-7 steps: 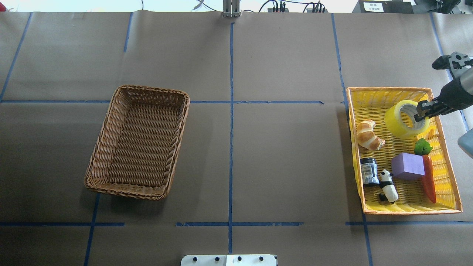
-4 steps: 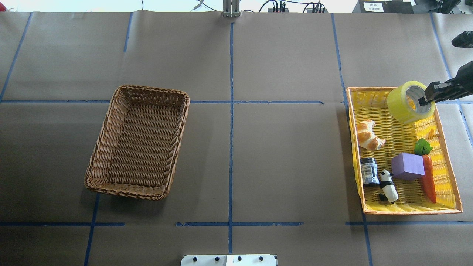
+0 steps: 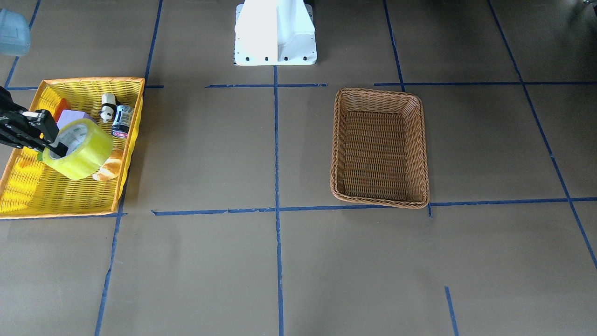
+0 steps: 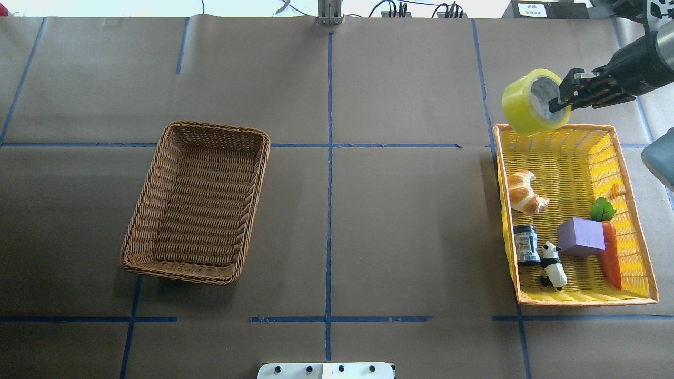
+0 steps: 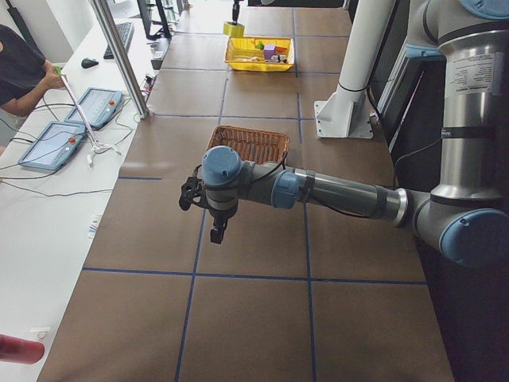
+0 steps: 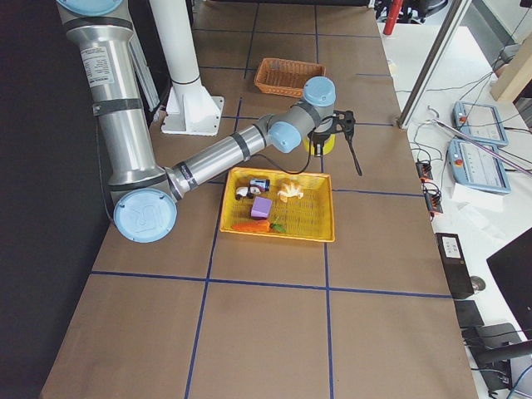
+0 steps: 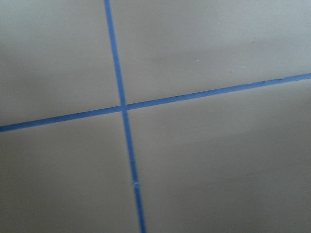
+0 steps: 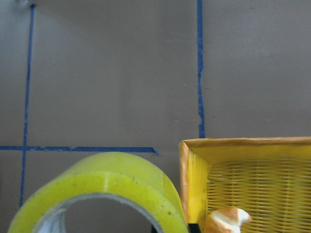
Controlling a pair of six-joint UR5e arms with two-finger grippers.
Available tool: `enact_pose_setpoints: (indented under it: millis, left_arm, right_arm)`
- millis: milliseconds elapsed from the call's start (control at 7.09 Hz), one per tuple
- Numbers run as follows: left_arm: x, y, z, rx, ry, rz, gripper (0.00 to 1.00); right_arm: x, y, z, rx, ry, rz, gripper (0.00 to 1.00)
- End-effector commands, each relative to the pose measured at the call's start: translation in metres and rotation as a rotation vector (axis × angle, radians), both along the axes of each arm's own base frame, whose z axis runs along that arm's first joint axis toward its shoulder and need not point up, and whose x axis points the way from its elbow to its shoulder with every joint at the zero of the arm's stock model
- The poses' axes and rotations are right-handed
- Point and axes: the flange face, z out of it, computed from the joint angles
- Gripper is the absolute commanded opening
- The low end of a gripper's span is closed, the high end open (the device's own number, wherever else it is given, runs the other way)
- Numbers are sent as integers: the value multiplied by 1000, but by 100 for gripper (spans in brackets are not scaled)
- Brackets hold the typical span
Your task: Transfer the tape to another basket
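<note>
The tape (image 4: 518, 113), a yellow roll with a grey-white core, hangs in the air over the far left corner of the yellow basket (image 4: 579, 302). My right gripper (image 4: 556, 102) is shut on the roll's wall, one finger inside the core. The tape also shows in the front view (image 3: 86, 156) with the right gripper (image 3: 53, 148), and in the right wrist view (image 8: 112, 182). The brown wicker basket (image 4: 158, 173) stands empty at the table's left. My left gripper (image 5: 215, 231) shows only in the exterior left view, above bare table; I cannot tell whether it is open.
The yellow basket holds a croissant (image 4: 525, 192), a small jar (image 4: 526, 243), a panda figure (image 4: 553, 271), a purple cube (image 4: 581, 237) and a carrot (image 4: 611, 255). Blue tape lines cross the brown paper between the two baskets. The robot base (image 3: 275, 32) is at the near edge.
My right gripper has lifted the tape out of the yellow basket and carried it up and toward the far left, over the basket's far left corner.
</note>
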Motion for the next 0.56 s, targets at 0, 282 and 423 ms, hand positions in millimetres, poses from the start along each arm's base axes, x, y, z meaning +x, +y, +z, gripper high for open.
enact_pose_setpoints:
  millis: [0,282,423]
  left_arm:
    - [89,7,-59,-68,104,-41,100]
    - [143,16,-90,-123,258,-118,100]
    - [161,18,-118,-164,347,-151,100]
  right_arm:
    - [-40,11,-9,-20,-179,71,0]
    - [-84,44,-27,-78,-365,159,1]
    - [-101,60,-34,-111,-464,196,1]
